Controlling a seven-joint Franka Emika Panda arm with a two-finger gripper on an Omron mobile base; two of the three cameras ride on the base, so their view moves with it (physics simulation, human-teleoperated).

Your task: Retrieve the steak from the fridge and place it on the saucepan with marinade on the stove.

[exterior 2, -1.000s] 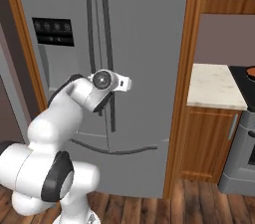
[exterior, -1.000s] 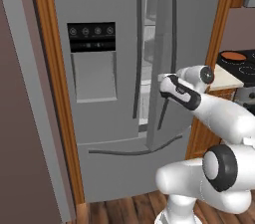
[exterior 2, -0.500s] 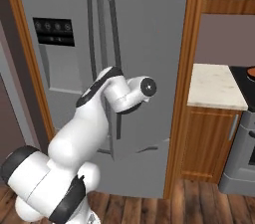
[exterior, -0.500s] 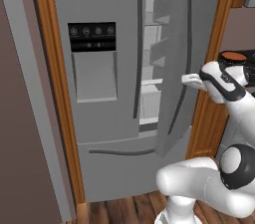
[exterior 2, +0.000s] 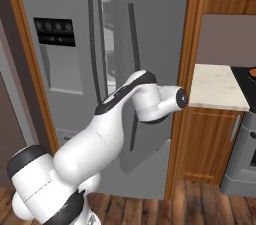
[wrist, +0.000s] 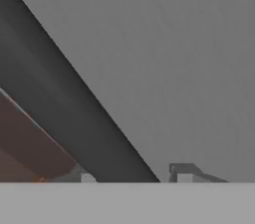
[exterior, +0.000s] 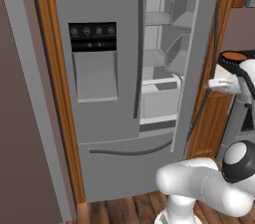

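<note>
The fridge (exterior: 99, 118) stands with its left door shut and its right door (exterior: 199, 24) swung partly open, so grey shelves and door bins (exterior: 167, 34) show inside. My gripper (exterior: 209, 86) is at the right door's long dark handle (exterior: 200, 111). In the hand view the handle (wrist: 74, 113) runs diagonally between my fingertips (wrist: 184, 177), with a small gap beside one tip, so the gripper (wrist: 135, 177) is open around it. The steak is hidden from view. The saucepan with marinade (exterior: 234, 57) sits on the stove (exterior 2: 244, 76) at the far right.
A wooden side panel (exterior 2: 187, 69) frames the fridge on the right. Beyond it are a pale counter (exterior 2: 217, 86) over a wooden cabinet (exterior 2: 205, 144) and the steel oven front (exterior 2: 242, 159). My white arm (exterior 2: 125, 114) reaches across the fridge front.
The right fridge door has swung further open, and my hand has moved right with its handle. The jaws have widened a little around the handle.
</note>
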